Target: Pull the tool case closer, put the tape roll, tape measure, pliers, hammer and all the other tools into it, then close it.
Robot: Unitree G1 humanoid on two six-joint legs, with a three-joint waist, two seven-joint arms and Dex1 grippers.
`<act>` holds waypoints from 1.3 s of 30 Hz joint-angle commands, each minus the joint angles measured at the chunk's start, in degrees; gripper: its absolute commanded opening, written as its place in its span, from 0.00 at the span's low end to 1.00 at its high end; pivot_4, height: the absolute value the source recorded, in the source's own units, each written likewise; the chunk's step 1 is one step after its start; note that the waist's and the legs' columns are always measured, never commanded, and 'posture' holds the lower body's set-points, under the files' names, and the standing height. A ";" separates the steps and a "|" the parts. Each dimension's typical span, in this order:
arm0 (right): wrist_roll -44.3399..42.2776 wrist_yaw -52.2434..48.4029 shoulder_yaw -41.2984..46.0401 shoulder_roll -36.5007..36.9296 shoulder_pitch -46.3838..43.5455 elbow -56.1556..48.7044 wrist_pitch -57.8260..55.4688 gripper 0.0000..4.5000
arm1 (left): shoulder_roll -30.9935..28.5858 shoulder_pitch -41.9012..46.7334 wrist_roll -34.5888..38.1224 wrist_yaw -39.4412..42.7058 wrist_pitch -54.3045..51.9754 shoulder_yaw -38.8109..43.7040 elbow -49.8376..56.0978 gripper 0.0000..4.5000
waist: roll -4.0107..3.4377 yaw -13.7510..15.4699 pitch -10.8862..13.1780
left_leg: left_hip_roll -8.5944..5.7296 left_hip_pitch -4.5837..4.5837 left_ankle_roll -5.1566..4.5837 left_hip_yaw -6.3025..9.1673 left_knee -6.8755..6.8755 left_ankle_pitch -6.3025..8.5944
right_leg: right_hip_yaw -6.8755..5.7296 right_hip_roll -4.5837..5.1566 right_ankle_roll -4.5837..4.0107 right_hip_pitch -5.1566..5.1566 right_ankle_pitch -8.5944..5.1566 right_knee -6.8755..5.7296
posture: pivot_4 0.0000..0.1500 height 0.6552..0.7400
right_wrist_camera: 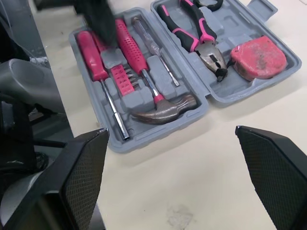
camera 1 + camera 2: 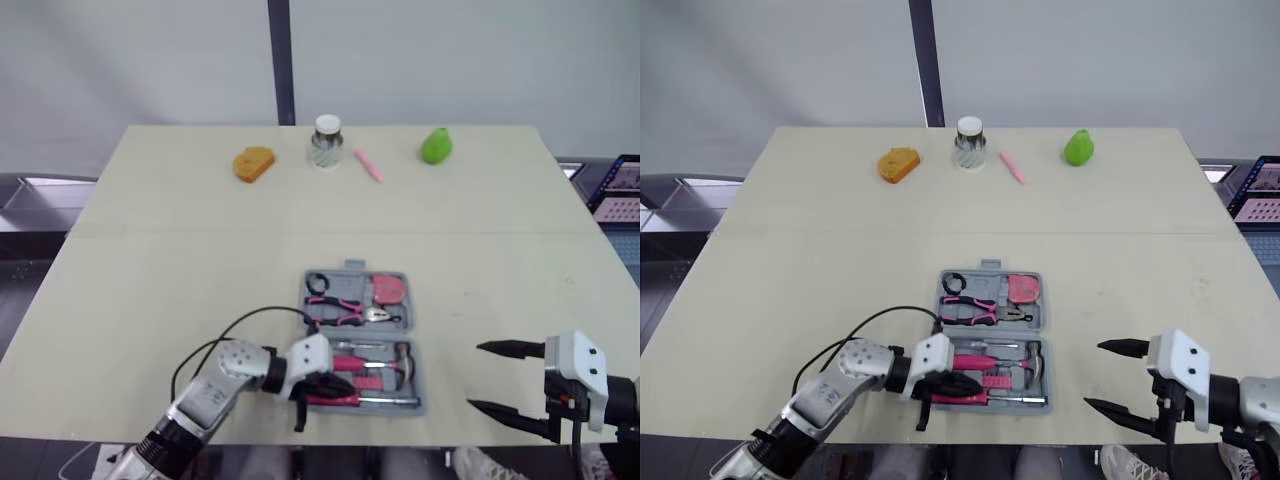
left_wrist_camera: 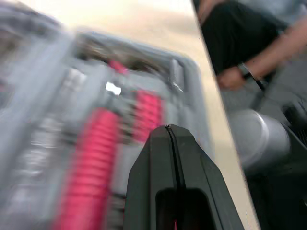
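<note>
The grey tool case (image 2: 409,300) lies open near the table's front edge. Its far half holds the pink tape measure (image 2: 388,290), the pliers (image 2: 345,312) and a black tape roll (image 2: 317,283). The hammer (image 2: 392,352) and pink-handled screwdrivers (image 1: 129,45) fill the near half. My left gripper (image 2: 340,386) is shut, its tip (image 3: 168,128) over the pink handles at the near half's left side. To the right of the case, my right gripper (image 2: 476,376) stands open above bare table, holding nothing.
Along the table's far side lie an orange bread-shaped object (image 2: 253,163), a jar (image 2: 326,141), a pink pen (image 2: 368,166) and a green pear (image 2: 435,146). A seated person (image 3: 249,43) is close to the table's front edge.
</note>
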State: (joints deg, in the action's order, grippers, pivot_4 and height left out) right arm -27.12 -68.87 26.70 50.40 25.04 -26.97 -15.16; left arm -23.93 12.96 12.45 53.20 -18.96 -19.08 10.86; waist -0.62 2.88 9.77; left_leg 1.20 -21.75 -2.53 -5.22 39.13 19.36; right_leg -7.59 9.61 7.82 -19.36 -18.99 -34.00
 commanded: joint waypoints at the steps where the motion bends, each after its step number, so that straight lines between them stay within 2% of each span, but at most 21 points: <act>1: -0.31 1.00 -1.00 -0.16 -2.09 0.58 0.49 1.00 | 0.14 2.71 4.03 -3.85 -0.65 8.38 5.39 0.01 | 0.00 0.03 0.00 | -0.02 -0.04 0.01 0.01 0.00 -0.04 | -0.03 0.00 0.01 -0.04 0.01 -0.01 | 1.00 0.47; 5: 0.34 1.53 -2.61 0.06 -4.94 2.14 0.43 1.00 | -1.57 3.73 4.83 -6.49 1.26 15.81 5.60 0.01 | 0.02 -0.21 0.01 | -0.11 -0.10 -0.04 -0.04 -0.01 -0.13 | -0.19 -0.23 0.03 -0.13 0.01 -0.09 | 1.00 0.47; 9: 1.18 2.74 -4.08 0.09 -7.02 3.42 0.09 1.00 | -5.19 0.90 6.36 -6.36 0.83 21.46 5.91 0.01 | 0.20 -0.56 0.14 | -0.21 -0.12 -0.11 -0.11 -0.03 -0.16 | -0.42 -0.28 0.07 -0.21 0.03 -0.41 | 1.00 0.47; 15: 1.16 5.41 -4.25 -1.86 -4.24 1.70 -0.77 1.00 | -10.66 -14.89 10.64 -3.63 2.29 33.82 8.72 0.01 | 0.44 -1.03 0.32 | -0.24 -0.27 -0.13 -0.02 -0.04 -0.16 | -0.23 -0.11 0.12 -0.32 0.06 -0.40 | 1.00 0.47; 19: 1.11 7.56 -4.48 -3.92 -0.79 -0.56 -1.28 1.00 | -10.90 -25.47 11.98 -3.42 4.17 39.18 10.12 0.01 | 0.46 -1.17 0.39 | -0.23 -0.40 -0.07 0.06 -0.05 -0.12 | -0.18 -0.06 0.12 -0.37 0.06 -0.27 | 1.00 0.47; 24: 2.30 10.02 -6.58 -5.76 2.15 -1.62 -1.92 1.00 | -8.75 -34.79 11.91 -4.15 6.34 40.83 11.06 0.01 | 0.47 -1.17 0.52 | -0.23 -0.42 0.27 0.07 -0.05 0.11 | -0.07 0.20 0.16 -0.37 0.08 0.03 | 1.00 0.47; 30: 2.71 10.84 -7.21 -6.58 4.27 -1.10 -2.22 1.00 | -7.34 -39.29 11.26 -4.54 8.52 40.32 10.37 0.01 | 0.41 -1.29 0.55 | -0.12 -0.42 0.35 0.03 -0.05 0.07 | -0.01 0.14 0.10 -0.51 0.08 -0.09 | 1.00 0.47; 33: 2.61 10.79 -6.40 -6.76 5.95 -1.08 -1.66 0.80 | -7.03 -41.02 11.56 -4.52 9.20 40.54 10.38 0.00 | 0.41 -1.28 0.55 | -0.09 -0.47 0.36 0.00 -0.06 0.10 | -0.01 0.10 0.08 -0.59 0.07 -0.09 | 1.00 0.47; 35: 2.52 10.87 -6.11 -6.81 6.75 -1.21 -1.44 0.61 | -6.94 -41.87 12.27 -4.21 9.33 40.64 10.45 0.00 | 0.41 -1.31 0.55 | -0.09 -0.49 0.32 -0.03 -0.06 0.11 | -0.01 0.08 0.07 -0.61 0.07 -0.09 | 1.00 0.47; 39: 2.60 11.57 -6.25 -6.76 6.35 -0.71 -1.59 0.13 | -6.99 -42.17 12.12 -4.02 9.91 39.86 9.92 0.00 | 0.41 -1.34 0.55 | -0.09 -0.51 0.32 -0.06 -0.06 0.12 | 0.00 0.08 0.07 -0.65 0.07 -0.09 | 1.00 0.47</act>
State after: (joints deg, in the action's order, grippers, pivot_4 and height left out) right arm -24.06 -57.79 18.92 44.03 31.68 -27.07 -17.45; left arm -31.11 -28.98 23.80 48.88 -9.87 20.78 19.92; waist -0.21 1.55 10.32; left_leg 1.11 -22.26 -2.20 -5.29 39.07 19.48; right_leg -7.59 9.70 7.89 -20.02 -18.92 -34.10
